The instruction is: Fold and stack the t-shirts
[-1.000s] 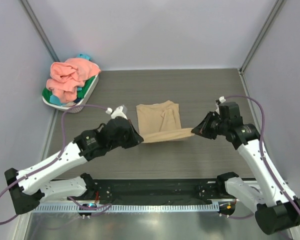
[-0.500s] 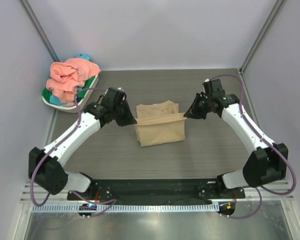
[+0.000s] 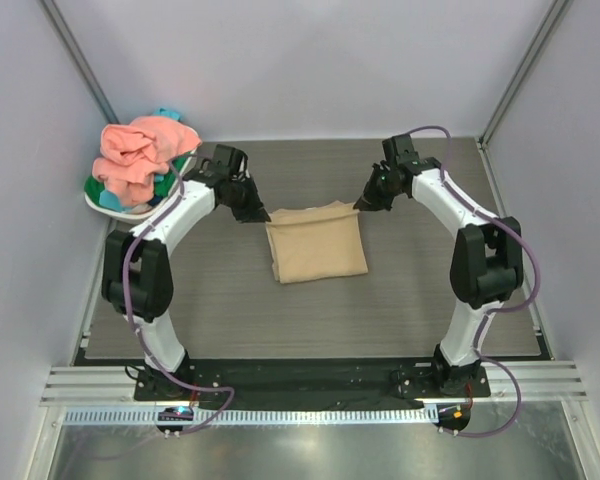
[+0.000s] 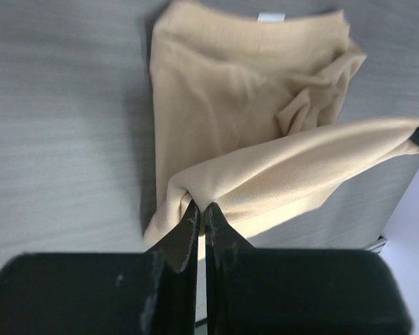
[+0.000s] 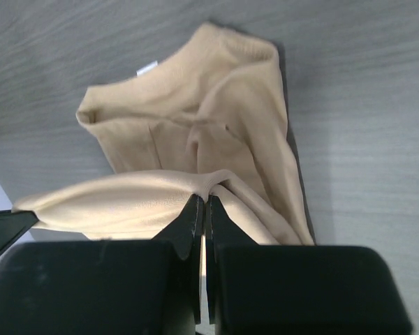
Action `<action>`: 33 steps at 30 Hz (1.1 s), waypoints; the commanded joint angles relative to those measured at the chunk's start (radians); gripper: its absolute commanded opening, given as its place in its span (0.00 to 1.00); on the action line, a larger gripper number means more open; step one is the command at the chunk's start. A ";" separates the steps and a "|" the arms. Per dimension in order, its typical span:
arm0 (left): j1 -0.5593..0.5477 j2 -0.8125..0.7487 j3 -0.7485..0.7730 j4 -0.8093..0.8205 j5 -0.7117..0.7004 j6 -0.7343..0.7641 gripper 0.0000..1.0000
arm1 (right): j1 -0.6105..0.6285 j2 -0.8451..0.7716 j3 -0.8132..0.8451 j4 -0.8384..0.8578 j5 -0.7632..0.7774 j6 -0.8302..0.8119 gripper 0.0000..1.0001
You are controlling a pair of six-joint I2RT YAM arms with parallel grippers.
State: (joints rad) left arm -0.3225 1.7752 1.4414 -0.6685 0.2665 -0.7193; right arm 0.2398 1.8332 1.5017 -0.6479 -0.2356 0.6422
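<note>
Tan t-shirt lay mid-fold at centre of worktop. Left gripper and right gripper each clamped tight on a corner of its lifted edge. Cloth judged light and limp; corners the best hold.

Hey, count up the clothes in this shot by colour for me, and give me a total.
tan t-shirt: 1
salmon pink t-shirt: 1
green t-shirt: 1 (only a bit shows)
teal t-shirt: 1 (only bits show)
Total: 4
</note>
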 commanded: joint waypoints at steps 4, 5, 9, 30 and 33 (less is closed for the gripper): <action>0.049 0.160 0.255 -0.031 0.057 0.064 0.00 | -0.037 0.112 0.192 0.037 0.096 -0.003 0.01; 0.051 0.205 0.281 -0.049 0.054 0.064 0.00 | -0.040 0.127 0.207 0.036 0.088 -0.001 0.01; 0.054 0.288 0.372 -0.074 0.062 0.055 0.00 | -0.056 0.199 0.285 0.033 0.072 -0.009 0.01; 0.103 -0.011 0.141 -0.112 0.007 0.098 1.00 | -0.083 0.225 0.150 0.143 -0.180 -0.176 0.79; 0.103 -0.171 -0.022 -0.089 -0.004 0.095 1.00 | -0.065 0.270 0.167 0.145 -0.180 -0.191 0.80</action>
State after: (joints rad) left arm -0.2169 1.7401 1.5349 -0.7956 0.2707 -0.6437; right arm 0.1547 2.0941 1.6527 -0.5674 -0.3637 0.4946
